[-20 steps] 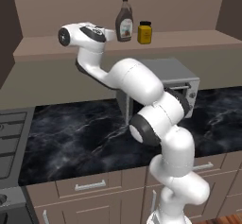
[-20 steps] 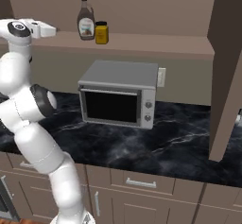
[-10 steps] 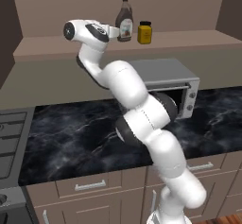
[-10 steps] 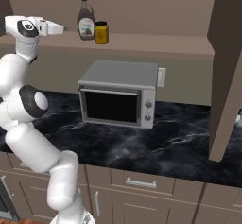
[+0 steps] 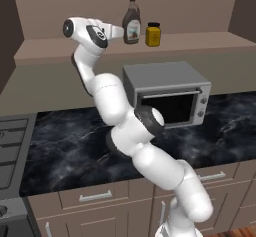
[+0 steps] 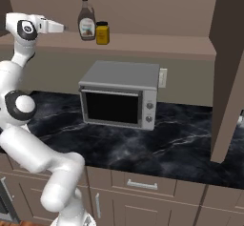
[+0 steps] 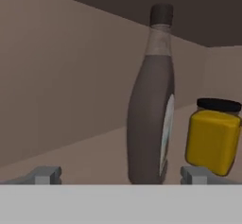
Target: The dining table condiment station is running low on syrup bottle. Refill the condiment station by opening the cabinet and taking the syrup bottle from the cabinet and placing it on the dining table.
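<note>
The syrup bottle (image 5: 132, 23) (image 6: 86, 22), dark brown with a dark cap and a pale label, stands upright on the shelf of the cabinet (image 5: 200, 41) (image 6: 157, 46). My gripper (image 5: 120, 31) (image 6: 62, 28) hovers level with the bottle, just to its left and a short gap away. In the hand view the syrup bottle (image 7: 151, 105) rises straight ahead of the gripper (image 7: 120, 176), whose jaws are open with nothing between the fingertips (image 7: 47, 175). The dining table is out of view.
A short yellow jar (image 5: 153, 34) (image 6: 102, 33) (image 7: 213, 140) with a black lid stands close to the bottle's right. Below the shelf a silver microwave (image 5: 170, 93) (image 6: 121, 96) sits on the black marble counter (image 5: 60, 146). An open cabinet door (image 6: 228, 67) hangs at the right.
The hand slid a little to the right along the shelf toward the bottle. The arm's elbow swung to the left. The jaws stayed open.
</note>
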